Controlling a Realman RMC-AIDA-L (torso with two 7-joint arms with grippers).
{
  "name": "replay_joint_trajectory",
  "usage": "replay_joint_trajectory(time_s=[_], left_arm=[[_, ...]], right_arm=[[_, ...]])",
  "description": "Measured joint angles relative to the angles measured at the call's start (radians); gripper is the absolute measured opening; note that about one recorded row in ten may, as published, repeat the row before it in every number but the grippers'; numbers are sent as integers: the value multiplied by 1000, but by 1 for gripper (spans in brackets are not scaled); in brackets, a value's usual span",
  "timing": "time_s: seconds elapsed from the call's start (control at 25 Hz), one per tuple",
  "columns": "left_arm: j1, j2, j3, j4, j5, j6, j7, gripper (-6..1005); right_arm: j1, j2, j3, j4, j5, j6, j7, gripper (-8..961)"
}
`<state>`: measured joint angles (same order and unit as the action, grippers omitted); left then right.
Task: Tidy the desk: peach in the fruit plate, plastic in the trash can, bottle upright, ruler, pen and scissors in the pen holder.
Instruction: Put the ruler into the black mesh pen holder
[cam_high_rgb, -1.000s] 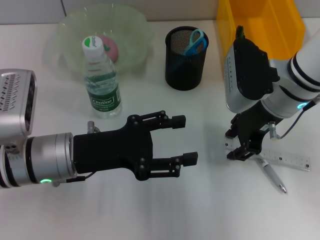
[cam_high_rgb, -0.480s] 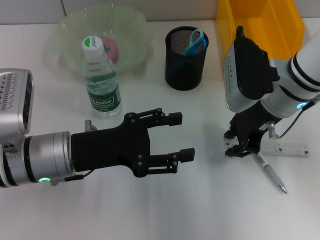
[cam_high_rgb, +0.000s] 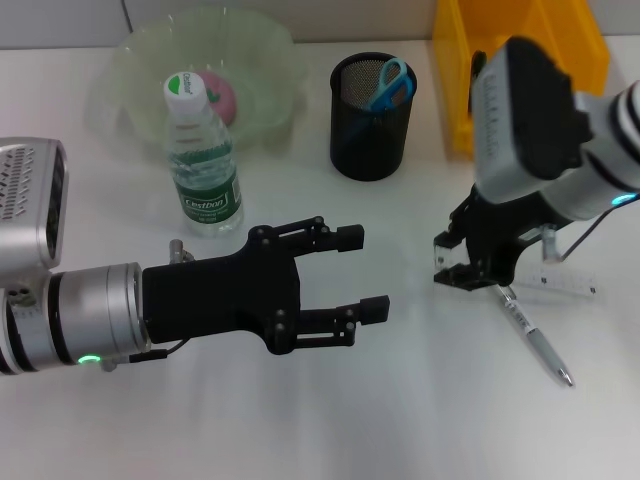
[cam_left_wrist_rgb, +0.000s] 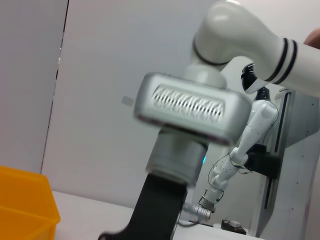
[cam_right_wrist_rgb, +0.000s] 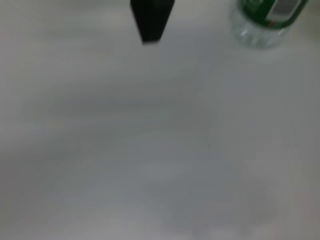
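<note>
Right tool (cam_high_rgb: 468, 270) clamped on ruler (cam_high_rgb: 560, 283) end, lifting; thin grip may slip, ruler drops onto pen (cam_high_rgb: 535, 343). Left tool (cam_high_rgb: 355, 275) open, idle.

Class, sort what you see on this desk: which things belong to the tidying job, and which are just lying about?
Job things:
- ruler, held by right gripper
- pen
- scissors
- pen holder
- peach
- fruit plate
- bottle
- yellow bin

Lying about:
- nothing else visible

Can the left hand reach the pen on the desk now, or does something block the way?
Probably not easily. The pen lies past the right hand, which holds the ruler just above it, so the open left hand would have to reach around the front of that hand.
</note>
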<state>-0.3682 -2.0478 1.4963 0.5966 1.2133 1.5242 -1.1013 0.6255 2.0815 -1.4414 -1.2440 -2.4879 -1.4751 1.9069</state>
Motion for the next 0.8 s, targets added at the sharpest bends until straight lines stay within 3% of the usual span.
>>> replay_joint_trajectory(time_s=[0.16, 0.44, 0.48, 0.56, 0.68, 0.8], left_arm=[[1, -2, -1, 0, 0, -1, 6, 786], [3, -7, -6, 0, 0, -1, 15, 786], [5, -8, -10, 0, 0, -1, 15, 786], [6, -8, -13, 0, 0, -1, 15, 786], [9, -8, -20, 0, 0, 1, 15, 786], [12, -8, -21, 0, 0, 1, 15, 786]], right_arm=[[-102, 2, 76, -165, 89, 1, 0, 391], [-156, 1, 237, -242, 245, 8, -5, 392], [-176, 1, 298, -255, 337, 18, -27, 392], [-185, 1, 323, -255, 382, 22, -42, 391], [-228, 0, 418, -186, 628, 70, -147, 394], [-245, 0, 445, -114, 751, 99, -219, 398]])
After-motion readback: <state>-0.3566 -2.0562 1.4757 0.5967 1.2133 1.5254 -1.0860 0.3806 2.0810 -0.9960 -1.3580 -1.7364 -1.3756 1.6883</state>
